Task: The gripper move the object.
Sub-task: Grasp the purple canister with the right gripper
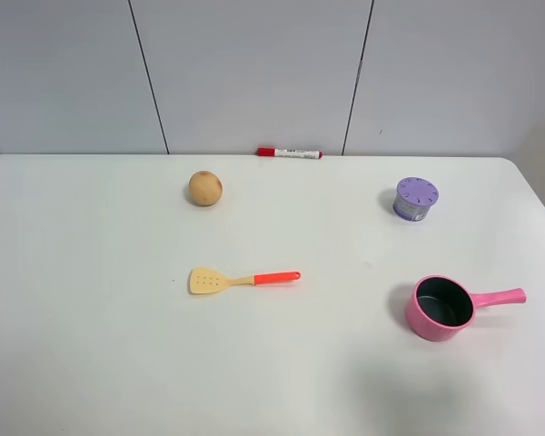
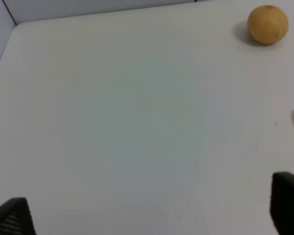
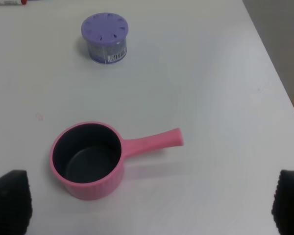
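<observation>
Black right gripper [image 3: 149,203] and left gripper [image 2: 149,210] are held wide apart, empty. Squat purple dotted-lid container [image 1: 416,198], at 2 o'clock on white table [image 1: 91,345], is untouched; move not yet begun.

The white desk [image 1: 91,363] bore a pot [image 3: 95,188], then the purple object [image 3: 105,36], before the right pincer [image 3: 149,205]; a ball [image 2: 267,24] and a spatula [image 1: 241,280] lay before the left pincer [image 2: 152,210].

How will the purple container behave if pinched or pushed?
The purple container sits squat and upright on a flat base, so a push should slide it, not tip it. Its round smooth side could slip in a light pinch. Likely light plastic.
</observation>
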`<state>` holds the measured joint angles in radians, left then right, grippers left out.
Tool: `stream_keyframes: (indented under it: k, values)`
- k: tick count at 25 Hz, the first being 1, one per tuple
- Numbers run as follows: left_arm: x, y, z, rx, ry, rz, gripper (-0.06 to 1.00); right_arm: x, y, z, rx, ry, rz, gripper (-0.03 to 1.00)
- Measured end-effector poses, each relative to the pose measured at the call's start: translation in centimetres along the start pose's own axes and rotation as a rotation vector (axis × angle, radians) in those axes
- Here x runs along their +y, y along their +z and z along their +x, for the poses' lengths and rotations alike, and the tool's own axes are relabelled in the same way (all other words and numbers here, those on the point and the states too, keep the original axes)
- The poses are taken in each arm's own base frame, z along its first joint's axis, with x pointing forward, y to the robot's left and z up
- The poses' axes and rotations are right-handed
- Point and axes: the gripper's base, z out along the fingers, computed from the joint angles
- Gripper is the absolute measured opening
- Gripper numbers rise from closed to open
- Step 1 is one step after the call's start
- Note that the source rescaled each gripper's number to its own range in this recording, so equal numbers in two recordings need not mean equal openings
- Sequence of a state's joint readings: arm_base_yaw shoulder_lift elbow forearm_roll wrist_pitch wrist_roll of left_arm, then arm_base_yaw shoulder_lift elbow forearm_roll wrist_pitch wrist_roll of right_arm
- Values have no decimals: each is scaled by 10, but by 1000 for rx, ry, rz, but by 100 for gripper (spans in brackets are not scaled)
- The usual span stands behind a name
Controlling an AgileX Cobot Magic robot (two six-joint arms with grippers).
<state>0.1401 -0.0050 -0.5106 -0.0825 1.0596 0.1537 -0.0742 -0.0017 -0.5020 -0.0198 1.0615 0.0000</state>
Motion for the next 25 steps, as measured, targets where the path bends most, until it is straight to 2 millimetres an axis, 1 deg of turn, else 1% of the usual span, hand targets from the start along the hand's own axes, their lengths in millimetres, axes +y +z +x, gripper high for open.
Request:
stream_keyframes:
  k: [1,25]
  values:
    - [0,0,0,0,0,0,100,0,0,0,0,0,0,98]
    - [0,0,0,0,0,0,100,0,0,0,0,0,0,98]
